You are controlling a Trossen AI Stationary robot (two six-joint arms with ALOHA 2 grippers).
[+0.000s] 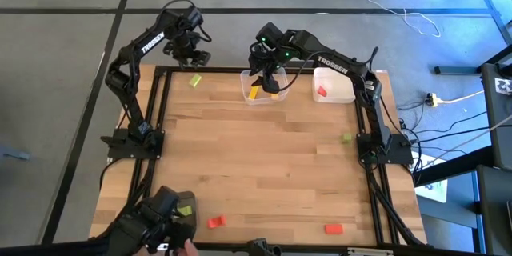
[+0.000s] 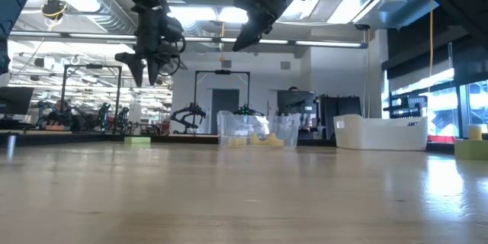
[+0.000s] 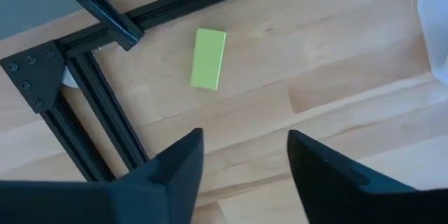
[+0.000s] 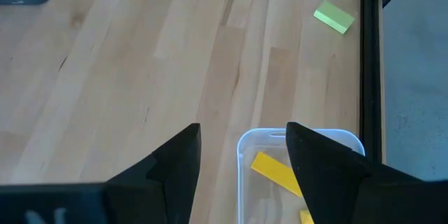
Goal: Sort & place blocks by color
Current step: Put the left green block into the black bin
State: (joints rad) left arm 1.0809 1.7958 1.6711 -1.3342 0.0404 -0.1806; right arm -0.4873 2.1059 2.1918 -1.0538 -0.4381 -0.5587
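Note:
My left gripper point(image 1: 190, 54) point(image 3: 245, 155) hangs open above the table's far left corner, over a light green block point(image 3: 208, 58) point(image 1: 195, 81) that lies flat on the wood. My right gripper point(image 1: 269, 74) point(image 4: 243, 155) is open and empty above the clear bin point(image 1: 260, 94) point(image 4: 301, 137), which holds yellow-orange blocks point(image 4: 275, 170). A red block point(image 1: 322, 91) lies in the white bin point(image 1: 340, 80). Another green block point(image 1: 346, 138) lies near the right edge. Two red blocks point(image 1: 214, 222) point(image 1: 334, 228) lie at the near edge. In the low view both grippers point(image 2: 149, 65) point(image 2: 248, 34) hang well above the table.
A black metal frame point(image 3: 105, 105) point(image 1: 240, 70) runs around the table. A dark container with a green block point(image 1: 185, 208) sits at the near left corner, and a hand point(image 1: 189, 247) shows at the near edge. Cables lie on the floor to the right. The table's middle is bare wood.

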